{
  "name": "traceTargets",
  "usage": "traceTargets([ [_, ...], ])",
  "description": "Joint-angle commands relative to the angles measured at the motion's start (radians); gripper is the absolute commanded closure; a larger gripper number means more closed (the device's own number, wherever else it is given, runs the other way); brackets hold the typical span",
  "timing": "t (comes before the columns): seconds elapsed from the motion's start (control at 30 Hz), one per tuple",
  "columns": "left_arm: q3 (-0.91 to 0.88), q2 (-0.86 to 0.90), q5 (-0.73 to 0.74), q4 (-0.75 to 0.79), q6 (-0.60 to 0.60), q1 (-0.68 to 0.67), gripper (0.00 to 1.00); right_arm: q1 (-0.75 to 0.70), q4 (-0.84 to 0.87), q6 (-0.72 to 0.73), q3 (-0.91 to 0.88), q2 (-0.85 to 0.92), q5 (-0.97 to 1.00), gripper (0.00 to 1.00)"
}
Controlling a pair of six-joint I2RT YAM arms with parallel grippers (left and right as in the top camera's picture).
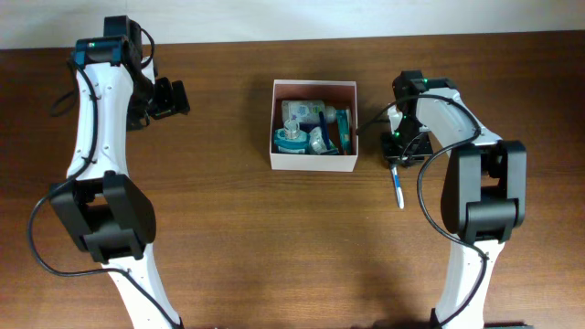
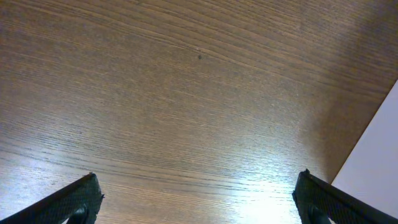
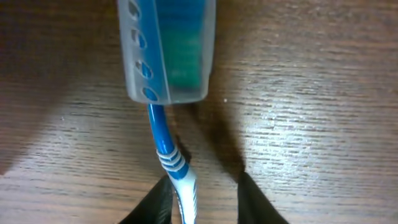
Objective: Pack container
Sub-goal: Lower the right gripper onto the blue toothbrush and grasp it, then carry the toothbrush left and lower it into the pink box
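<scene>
I see the container (image 1: 313,163) upper centre, right jaws just right of it, slightly apart astride a toothbrush (image 3: 163,134), left jaws wide apart, well left, walls white, blue toiletries (image 1: 302,126) inside

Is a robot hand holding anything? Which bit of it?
Nothing yet. The right tool straddles the handle of the toothbrush, with a gap on one side. The left tool is open above the table.

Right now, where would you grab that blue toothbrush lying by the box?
I'd grip the slim handle of the toothbrush from straight above, jaws across it: it lies flat on the table, and the bulky capped head is wider.
</scene>
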Motion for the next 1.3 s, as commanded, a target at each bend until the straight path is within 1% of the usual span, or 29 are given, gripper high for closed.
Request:
traceTargets([
  [0.0, 0.013, -0.028, 0.008, 0.0, 0.002, 0.002, 0.01, -0.003, 0.01, -0.007, -0.009, 0.003, -0.012, 0.82],
  [0.17, 0.013, -0.028, 0.008, -0.001, 0.002, 0.002, 0.01, -0.005, 0.017, -0.007, -0.009, 0.003, 0.001, 0.96],
  [0.43, 0.013, -0.028, 0.008, 0.0, 0.002, 0.002, 0.01, -0.031, 0.005, -0.006, 0.002, 0.001, 0.022, 0.96],
  [0.53, 0.013, -0.028, 0.008, 0.0, 0.002, 0.002, 0.01, -0.051, -0.029, -0.007, 0.047, -0.006, 0.022, 0.96],
  [0.7, 0.013, -0.028, 0.008, -0.001, 0.002, 0.002, 0.01, -0.058, -0.105, -0.007, 0.197, -0.036, 0.018, 0.96],
  [0.93, 0.013, -0.028, 0.008, 0.0, 0.002, 0.002, 0.01, 0.015, -0.208, -0.006, 0.458, -0.069, -0.068, 0.96],
  [1.03, 0.013, -0.028, 0.008, 0.0, 0.002, 0.002, 0.01, 0.067, -0.211, -0.006, 0.544, -0.069, -0.106, 0.96],
  [1.1, 0.013, -0.028, 0.008, -0.001, 0.002, 0.002, 0.01, 0.101, -0.194, -0.005, 0.573, -0.069, -0.129, 0.96],
  [1.27, 0.013, -0.028, 0.008, 0.0, 0.002, 0.002, 0.0, 0.166, -0.158, -0.006, 0.575, -0.066, -0.129, 0.96],
])
